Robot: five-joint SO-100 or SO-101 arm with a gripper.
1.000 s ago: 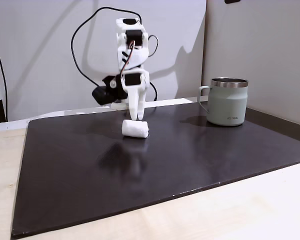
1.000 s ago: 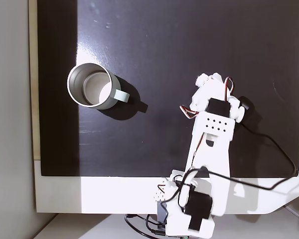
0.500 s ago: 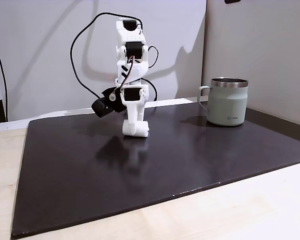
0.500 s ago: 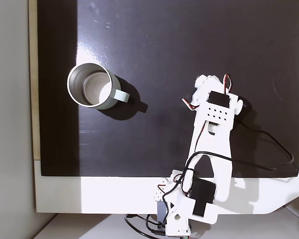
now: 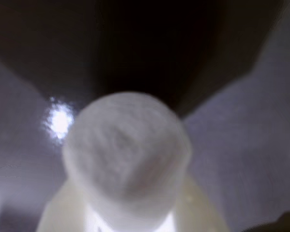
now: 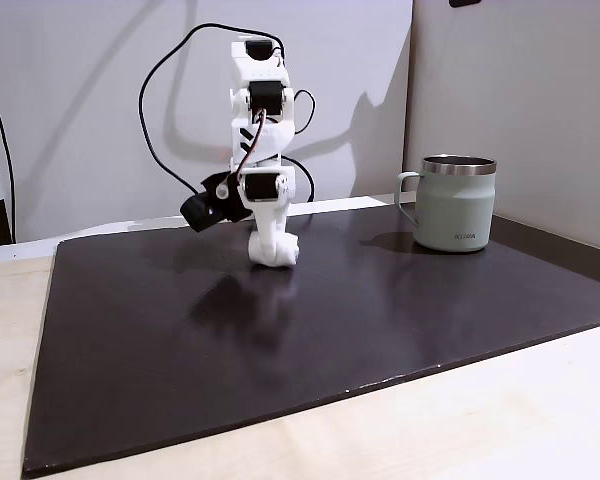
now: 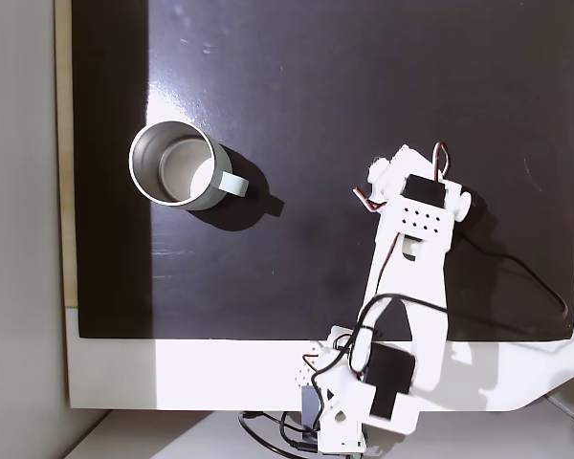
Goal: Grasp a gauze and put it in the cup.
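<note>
1. The gripper (image 6: 272,254) is down at the black mat (image 6: 400,310), with its fingers on either side of the gauze (image 6: 281,251). The wrist view shows the gauze (image 5: 126,154) end-on and blurred, seated between two pale fingers (image 5: 63,212). The jaws are clamped on it.
2. The gauze sits at mat level in the side fixed view, under the wrist. In the top fixed view the arm (image 7: 409,258) covers it.
3. Room to move: the gripper stands mid-mat in the side fixed view. Bare mat lies in front of it and to both sides, and the wall (image 6: 80,100) stands behind it. A black cable (image 6: 160,90) loops behind the arm.
4. The cup (image 6: 456,203) stands upright, well apart from the gripper, to the right in the side fixed view near the mat's back edge. In the top fixed view the cup (image 7: 177,164) is at left, its handle pointing toward the arm's side.
5. Seen from above, the inside of the cup shows bare steel with nothing in it.
6. The mat's edges rest on a light wooden table (image 6: 480,420), and the arm's base (image 7: 349,411) sits off the mat.
</note>
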